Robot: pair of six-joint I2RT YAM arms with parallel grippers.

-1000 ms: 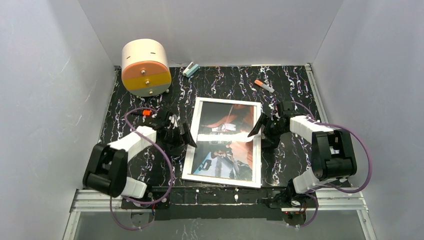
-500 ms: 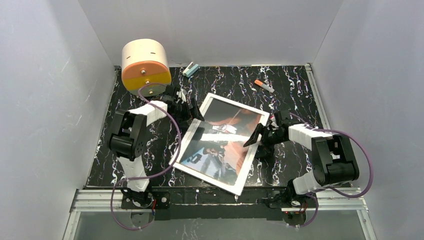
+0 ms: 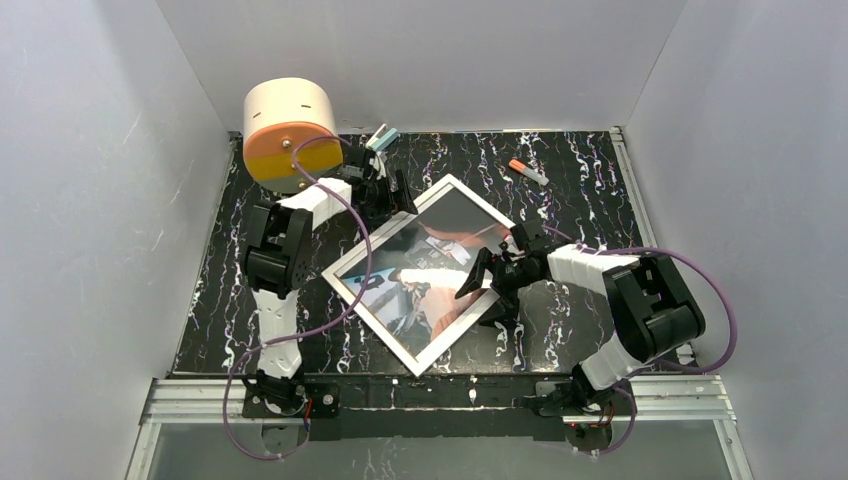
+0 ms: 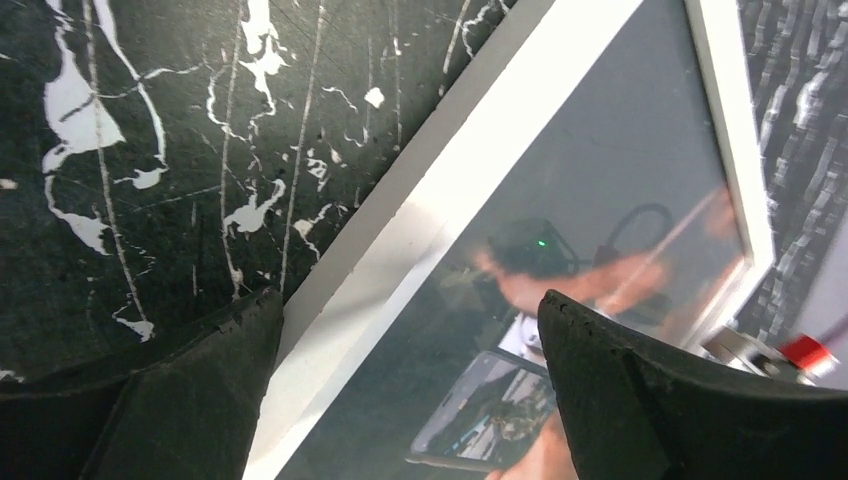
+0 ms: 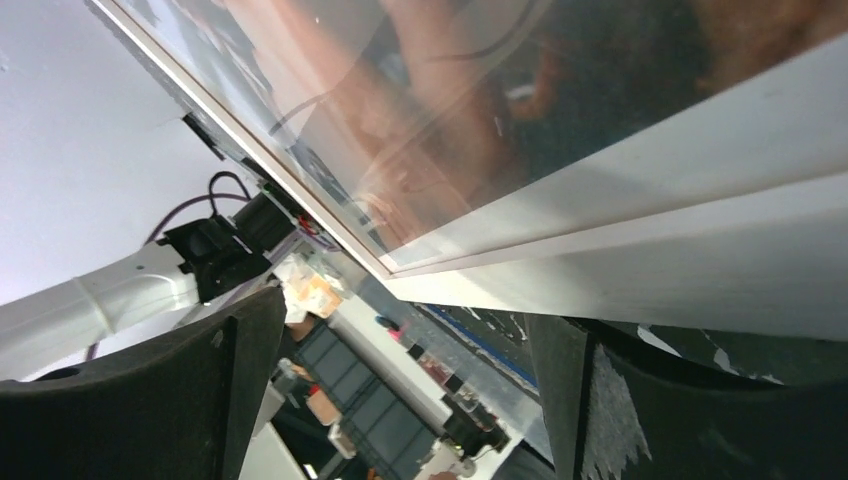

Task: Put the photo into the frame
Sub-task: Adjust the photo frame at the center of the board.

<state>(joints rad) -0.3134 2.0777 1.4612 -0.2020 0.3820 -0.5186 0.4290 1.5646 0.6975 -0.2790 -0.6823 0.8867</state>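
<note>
**Frame swung onto a diagonal between 2 open grippers**

The white-rimmed frame (image 3: 372,322) is seen lying flat on the black marbled table (image 3: 600,200). It has been turned clockwise from the near-square position held 1 second ago, so that 1 corner is now pointed at the back wall. The photo (image 3: 425,265) is shown under the glass. The left gripper (image 3: 392,194), previously at the frame's left side, has been carried to its far-left edge beside the cream and orange cylinder (image 3: 290,135). Its jaws are spread wide, with the rim seen between the fingers (image 4: 650,400) in the wrist view. The right gripper (image 3: 482,276) has been drawn inward over the right edge, jaws likewise parted and nothing clamped. Contact between fingers and rim cannot be judged. The photo's subject is blurred by reflections, the frame is cut off in both wrist views, and the small clip (image 3: 381,137) is partly masked by the left arm. The orange-capped marker (image 3: 528,171) is left unmoved
</note>
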